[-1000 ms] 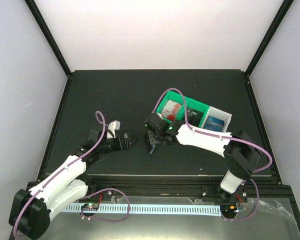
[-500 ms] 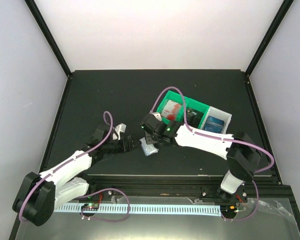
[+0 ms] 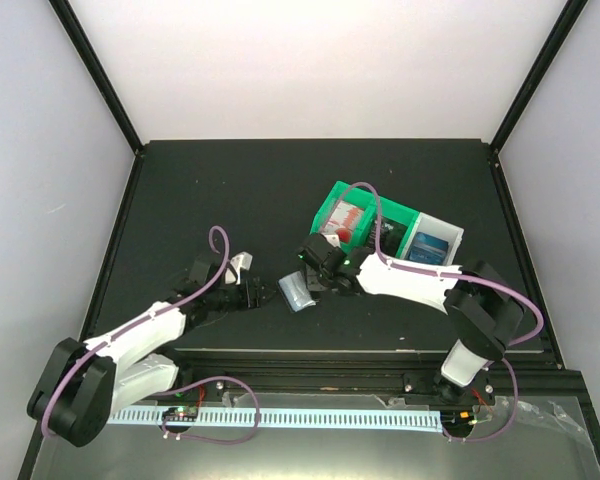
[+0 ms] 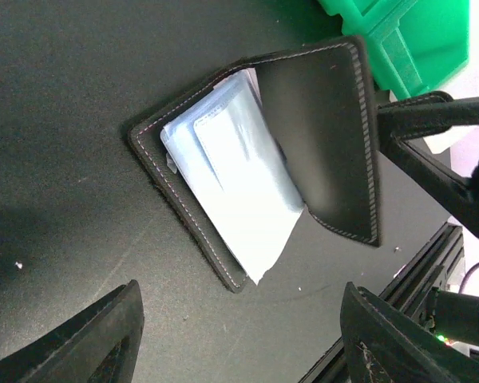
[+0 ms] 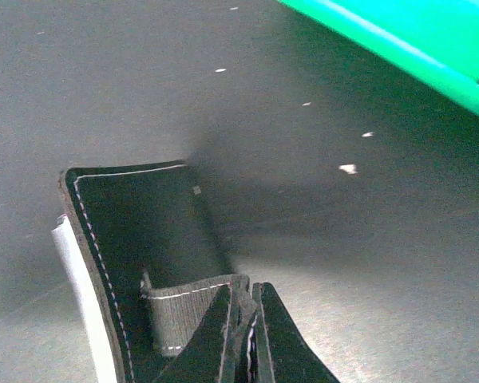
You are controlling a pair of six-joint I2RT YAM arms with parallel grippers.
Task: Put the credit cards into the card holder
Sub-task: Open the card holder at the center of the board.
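Note:
The black card holder (image 3: 298,292) lies open on the mat, its flap (image 4: 327,144) lifted. A pale blue card or sleeve (image 4: 239,183) shows inside it. My right gripper (image 3: 318,272) is shut on the holder's snap tab (image 5: 188,307) and holds the flap (image 5: 144,223) up. My left gripper (image 3: 263,294) is open and empty, just left of the holder; its two fingers (image 4: 104,339) stand wide apart below it in the left wrist view. A red-and-white card (image 3: 348,217) and a black card (image 3: 388,232) lie in the green bin. A blue card (image 3: 430,245) lies in the white bin.
The green bin (image 3: 332,200) and the white bin (image 3: 454,238) stand side by side right of centre, behind my right arm. The green bin's edge (image 5: 415,40) is close above my right gripper. The table's front rail (image 3: 310,352) runs just below the holder.
My left gripper has moved right, up to the holder. My right gripper has shifted right and down with the tab, and the holder now lies open with pale blue showing.

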